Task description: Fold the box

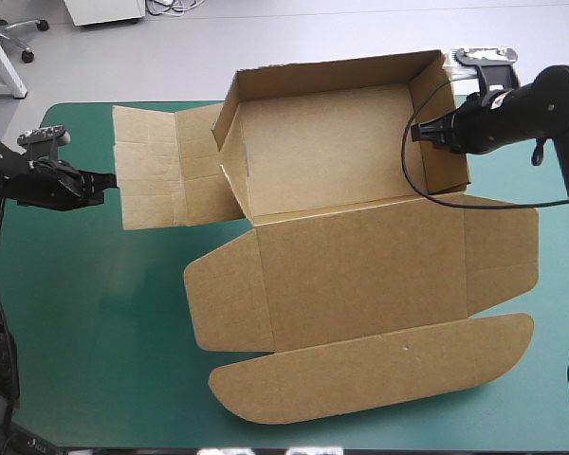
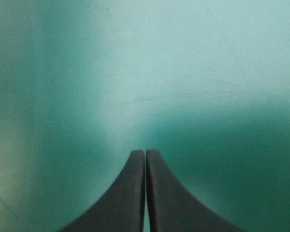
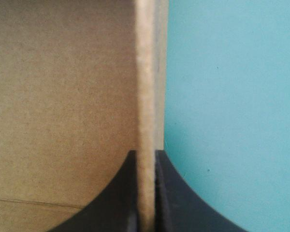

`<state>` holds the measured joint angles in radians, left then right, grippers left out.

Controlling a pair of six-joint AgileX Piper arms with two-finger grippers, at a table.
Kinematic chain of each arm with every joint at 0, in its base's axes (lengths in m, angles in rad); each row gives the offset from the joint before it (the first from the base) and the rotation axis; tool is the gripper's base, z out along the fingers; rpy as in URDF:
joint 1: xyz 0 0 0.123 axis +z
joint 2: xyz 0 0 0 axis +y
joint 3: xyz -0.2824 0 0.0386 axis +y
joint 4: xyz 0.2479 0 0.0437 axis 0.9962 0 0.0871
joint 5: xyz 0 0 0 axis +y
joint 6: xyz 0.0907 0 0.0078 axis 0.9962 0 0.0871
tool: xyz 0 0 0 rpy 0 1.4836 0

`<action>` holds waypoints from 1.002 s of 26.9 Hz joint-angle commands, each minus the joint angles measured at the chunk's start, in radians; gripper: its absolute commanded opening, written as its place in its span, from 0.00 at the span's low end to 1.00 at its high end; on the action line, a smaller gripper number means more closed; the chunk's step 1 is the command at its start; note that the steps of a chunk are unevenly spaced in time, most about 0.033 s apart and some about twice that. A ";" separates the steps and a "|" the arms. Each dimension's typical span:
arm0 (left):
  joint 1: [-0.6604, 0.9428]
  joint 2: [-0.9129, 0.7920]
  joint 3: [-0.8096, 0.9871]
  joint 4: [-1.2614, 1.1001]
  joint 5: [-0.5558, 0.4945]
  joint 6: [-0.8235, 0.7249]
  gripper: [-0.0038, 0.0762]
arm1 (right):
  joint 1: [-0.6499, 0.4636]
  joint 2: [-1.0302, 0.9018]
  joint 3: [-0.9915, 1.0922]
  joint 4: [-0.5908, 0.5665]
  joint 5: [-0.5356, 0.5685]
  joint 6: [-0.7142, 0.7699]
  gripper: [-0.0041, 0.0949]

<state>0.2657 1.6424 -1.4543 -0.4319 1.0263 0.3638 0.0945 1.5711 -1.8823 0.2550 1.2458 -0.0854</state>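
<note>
Half folded so far, at a guess.

Looking down from the high view first: finding the box (image 1: 360, 256) across the middle of the teal-green cover (image 1: 95, 332), with tray walls standing at upper centre and the lid panel lying flat toward the lower edge. Noting the left side flap (image 1: 156, 180) spreading outward at upper left, not yet tucked in. Spotting the left gripper (image 1: 102, 180) at the frame's left, tip just beside that flap's outer edge, probably for getting under it and lifting. Spotting the right gripper (image 1: 422, 133) at upper right, pinching the right wall (image 1: 436, 114), likely for holding it upright and steadying the box.

Turning to the left wrist view: black fingers (image 2: 130, 193) meeting in one pointed arch, gripping nothing, only bare cover ahead.

Turning to the right wrist view: fingers all but together, clamping the wall's pale cut edge, brown board to one side, cover to the other.
</note>
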 commanded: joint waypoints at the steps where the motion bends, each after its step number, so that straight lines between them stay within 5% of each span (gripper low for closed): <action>1: 0.003 -0.021 -0.022 -0.163 0.005 0.046 0.04 | -0.010 -0.087 -0.028 0.041 0.002 -0.003 0.01; 12: 0.001 0.031 -0.002 -0.651 0.163 0.307 0.04 | -0.010 -0.098 -0.028 0.114 0.002 -0.018 0.01; 27: -0.126 0.039 0.060 -0.840 0.250 0.419 0.04 | -0.008 -0.023 -0.028 0.170 0.002 -0.041 0.01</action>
<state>0.1452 1.7239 -1.3686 -1.1501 1.2020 0.7739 0.0920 1.5659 -1.8823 0.3760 1.2461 -0.1289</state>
